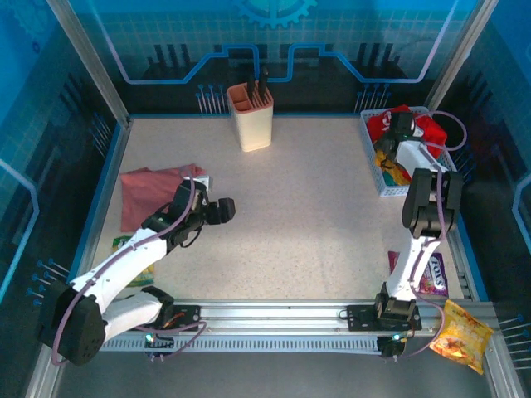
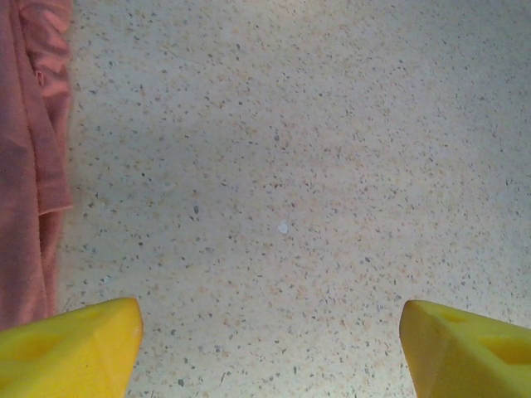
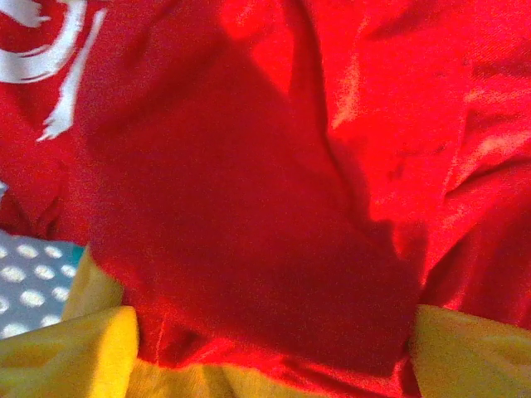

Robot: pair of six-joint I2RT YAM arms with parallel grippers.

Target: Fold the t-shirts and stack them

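Red t-shirt point(image 1: 427, 128): crumpled in the white basket point(image 1: 390, 191) at the upper right of the top view. In the right wrist view its cloth point(image 3: 274, 166) takes up most of the frame, with a white graphic at the upper left.
Yellow t-shirt point(image 3: 191, 383): a strip of yellow cloth under the red one, along the bottom of the right wrist view. The basket's perforated wall point(image 3: 25, 286) is at the left edge.
Pink t-shirt point(image 1: 153, 195): lying loosely folded on the worktop point(image 1: 315, 224), left of centre. In the left wrist view it point(image 2: 29, 166) runs down the left edge.
Right end effector point(image 1: 402, 124): lowered into the basket on the red t-shirt. In the wrist view point(image 3: 270, 356) the yellow fingers point(image 3: 66, 356) stand wide apart with red cloth bulging between them, released rather than clenched.
Left end effector point(image 1: 226, 209): just right of the pink t-shirt, apart from it. In the wrist view point(image 2: 270, 348) the yellow fingers point(image 2: 66, 348) are spread wide over bare speckled worktop, released and grasping nothing.
Holder point(image 1: 250, 116): a beige tub with dark items standing in it, at the top centre of the worktop.
Snack packets: a green one point(image 1: 124, 246) at lower left beside the left arm, a purple one point(image 1: 431, 274) by the right arm's base, and an orange-yellow one point(image 1: 460, 336) at the lower right corner.
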